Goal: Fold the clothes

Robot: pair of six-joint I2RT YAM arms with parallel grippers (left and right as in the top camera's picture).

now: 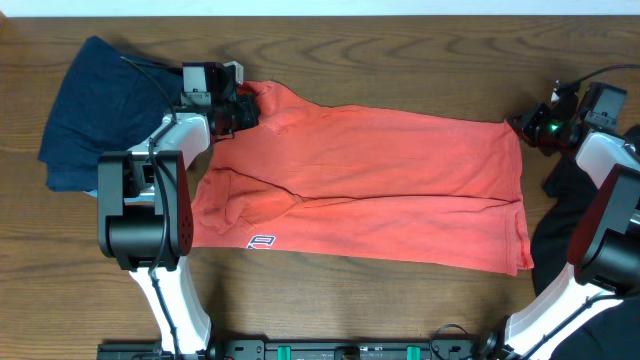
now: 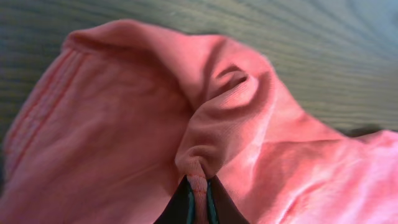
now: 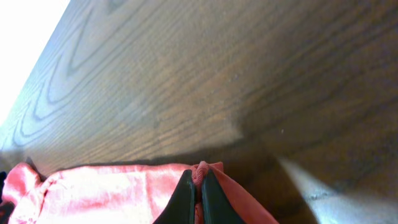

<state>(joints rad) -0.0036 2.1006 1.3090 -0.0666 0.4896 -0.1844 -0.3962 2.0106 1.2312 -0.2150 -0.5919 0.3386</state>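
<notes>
coral-red t-shirt [image 1: 380, 180] lay spread flat across the middle of the wooden table [image 1: 380, 60], long side running left to right, some wrinkles near the left half. small patch of white-and-navy lettering [image 1: 262, 241] showed at the near edge, left of centre. left gripper [image 1: 243, 108] sat at the shirt's far left corner, jaws closed, pinching a fold of the red cloth. in the left wrist view the cloth [image 2: 124, 137] bunched up into a ridge that ran down into the closed fingertips [image 2: 190, 202], ribbed hem visible on the left. right gripper [image 1: 522, 128] was at the far right corner of the shirt, jaws also clamped tight on the fabric. right wrist view showed a small tuck of red cloth [image 3: 112, 193] caught between the dark fingers [image 3: 185, 196], rest of shirt trailing off left along the tabletop. navy garment [image 1: 100, 110] lay crumpled at the far left, beside the left arm, apart from the shirt. black garment [image 1: 575, 230] lay at the right edge, partly under the right arm.
</notes>
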